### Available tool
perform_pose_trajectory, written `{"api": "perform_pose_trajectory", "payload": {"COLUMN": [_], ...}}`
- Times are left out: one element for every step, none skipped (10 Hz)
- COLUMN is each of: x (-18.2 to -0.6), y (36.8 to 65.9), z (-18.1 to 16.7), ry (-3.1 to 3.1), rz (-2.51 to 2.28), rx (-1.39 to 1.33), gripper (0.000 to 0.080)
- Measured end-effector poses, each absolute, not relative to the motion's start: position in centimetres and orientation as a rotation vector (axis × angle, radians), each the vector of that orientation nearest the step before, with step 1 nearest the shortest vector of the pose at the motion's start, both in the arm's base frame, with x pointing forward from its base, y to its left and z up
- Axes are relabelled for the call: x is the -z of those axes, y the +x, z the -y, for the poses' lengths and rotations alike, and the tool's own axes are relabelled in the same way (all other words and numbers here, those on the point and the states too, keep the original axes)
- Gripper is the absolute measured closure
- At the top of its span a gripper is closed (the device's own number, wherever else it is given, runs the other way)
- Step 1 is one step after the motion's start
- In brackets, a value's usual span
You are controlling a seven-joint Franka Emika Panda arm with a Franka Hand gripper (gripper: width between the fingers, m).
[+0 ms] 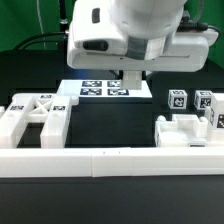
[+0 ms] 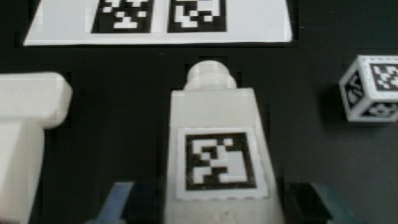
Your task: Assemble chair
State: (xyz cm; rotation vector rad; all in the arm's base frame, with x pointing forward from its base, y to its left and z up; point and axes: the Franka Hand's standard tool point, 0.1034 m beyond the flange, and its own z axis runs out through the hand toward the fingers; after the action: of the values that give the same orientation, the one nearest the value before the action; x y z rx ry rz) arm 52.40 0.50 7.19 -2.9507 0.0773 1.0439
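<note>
A thick white chair leg (image 2: 217, 130) with a rounded tip and one square tag lies lengthwise between my gripper (image 2: 219, 200) fingers (image 2: 121, 200), which are shut on its tagged end. In the exterior view the gripper (image 1: 130, 75) hangs under the big white hand, just in front of the marker board (image 1: 100, 88); the leg is mostly hidden there. Other white chair parts lie on the black table: a large framed piece (image 1: 35, 118) at the exterior view's left and a boxy piece (image 1: 185, 130) at its right.
A small tagged white block (image 2: 372, 88) sits beside the leg and a rounded white part (image 2: 32, 130) on its other side. Two tagged blocks (image 1: 178, 99) stand at the exterior view's back right. A long white rail (image 1: 110, 160) runs along the front. The marker board (image 2: 160, 22) lies beyond the leg's tip.
</note>
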Motion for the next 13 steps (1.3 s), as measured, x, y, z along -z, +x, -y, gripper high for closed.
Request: {"api": "perform_pose_trajectory", "payload": {"x": [-7.2, -7.2, -7.2, -7.6, -8.9, -9.6, -8.9, -8.9, -8.9, -9.1, -9.9, -11.0, -10.6], "y": [52.2, 53.0, 53.1, 54.1, 55.7, 56.8, 56.3, 56.9, 57.3, 57.9, 58.3, 59.7, 59.5], "z": [-0.4, -0.4, -0.4, -0.7, -1.5, -1.9, -1.6, -1.4, -1.3, -1.3, -1.9, -2.1, -1.8], "ry": [-2.971, -3.019, -3.039, -3.061, -3.083, -3.103, -3.116, -3.134, -3.144, -3.151, -3.135, -3.126, -3.126], "rz": [-0.082, -0.08, -0.083, -0.093, -0.087, -0.077, -0.083, -0.085, -0.083, -0.079, -0.103, -0.093, -0.091], "rx": [-0.978, -0.828, -0.748, -0.634, -0.511, -0.38, -0.309, -0.166, -0.043, 0.147, 0.21, 0.353, 0.437], "gripper": [0.0514, 0.0514, 0.0514, 0.0512, 0.0512, 0.0512, 0.0512, 0.0512, 0.0512, 0.0512, 0.0512, 0.0512, 0.0512]}}
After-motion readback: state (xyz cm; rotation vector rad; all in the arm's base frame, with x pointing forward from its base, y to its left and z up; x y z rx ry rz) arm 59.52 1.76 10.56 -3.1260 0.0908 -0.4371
